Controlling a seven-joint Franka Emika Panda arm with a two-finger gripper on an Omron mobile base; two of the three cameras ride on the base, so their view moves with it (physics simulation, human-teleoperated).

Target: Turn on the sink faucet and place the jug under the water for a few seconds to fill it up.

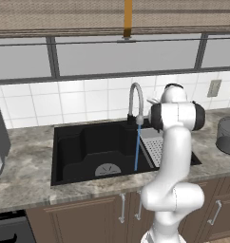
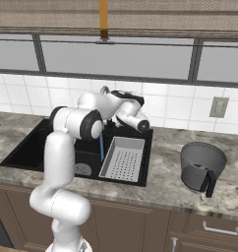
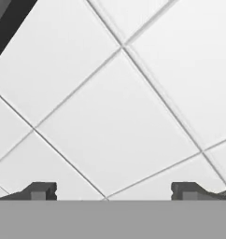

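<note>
Water already runs from the faucet into the sink; the gripper, fingers spread and empty, faces the tiled wall behind it. The jug waits on the counter's right end, unfilled

Left base view from behind-left, right base view from behind-right, both facing down on the wide black rectangular sink, hand view close against the white square wall tiles

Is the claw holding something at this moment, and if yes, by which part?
Nothing is held. The claw is open, facing the white wall tiles with an empty gap between its tips. The jug stands alone on the counter.
</note>
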